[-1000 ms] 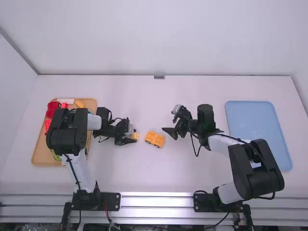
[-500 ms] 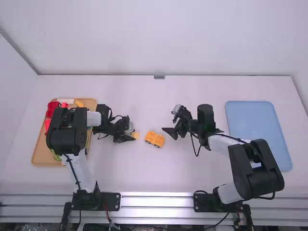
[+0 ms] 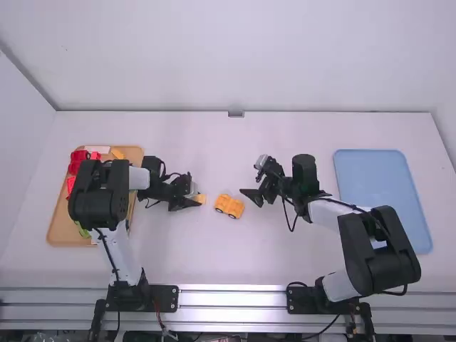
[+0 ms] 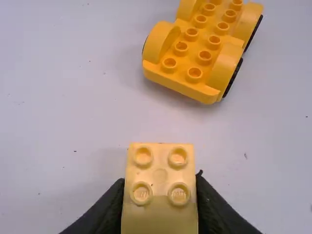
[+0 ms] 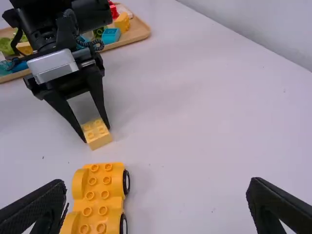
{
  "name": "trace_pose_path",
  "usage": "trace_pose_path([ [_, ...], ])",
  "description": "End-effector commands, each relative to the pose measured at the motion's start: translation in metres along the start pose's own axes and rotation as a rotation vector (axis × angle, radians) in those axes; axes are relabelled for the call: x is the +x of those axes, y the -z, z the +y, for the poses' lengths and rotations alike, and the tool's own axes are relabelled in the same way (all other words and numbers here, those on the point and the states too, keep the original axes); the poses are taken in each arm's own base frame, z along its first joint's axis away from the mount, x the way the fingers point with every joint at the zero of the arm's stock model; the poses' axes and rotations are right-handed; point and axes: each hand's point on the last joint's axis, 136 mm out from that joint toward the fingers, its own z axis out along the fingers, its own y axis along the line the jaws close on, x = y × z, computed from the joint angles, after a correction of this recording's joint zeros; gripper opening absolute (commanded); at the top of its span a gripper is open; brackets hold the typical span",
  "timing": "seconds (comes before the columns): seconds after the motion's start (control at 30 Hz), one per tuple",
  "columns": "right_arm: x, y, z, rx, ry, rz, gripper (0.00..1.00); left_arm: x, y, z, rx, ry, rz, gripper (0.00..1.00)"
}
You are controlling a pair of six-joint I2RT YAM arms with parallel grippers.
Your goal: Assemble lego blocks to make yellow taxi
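Note:
My left gripper is low over the table, left of the yellow car base, with its fingers against both sides of a pale yellow block. In the left wrist view, four studs top this block between the fingertips of the left gripper; the studded car base lies apart from it. My right gripper stands to the right of the car base, fingers spread. The right wrist view has the right gripper holding nothing, with the car base near one finger.
A wooden tray of colored bricks lies at the far left, partly under the left arm. On the right is a blue tray, partly behind the right arm. Bare white table stretches in front of the car base.
The left gripper has shifted slightly, and its fingers look closer together around the pale block than one second ago. Car base and right arm have stayed put.

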Motion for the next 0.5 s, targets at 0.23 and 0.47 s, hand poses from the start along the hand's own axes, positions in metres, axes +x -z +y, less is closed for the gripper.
trace_pose_path([
  [0.23,0.004,-0.001,-0.006,0.036,-0.004,0.017,0.99,0.006,0.006,-0.011,0.009,0.060,0.081,0.28],
  [0.47,0.024,-0.007,0.020,-0.049,0.035,0.087,0.99,-0.041,0.033,-0.014,-0.017,-0.023,0.075,0.23],
])
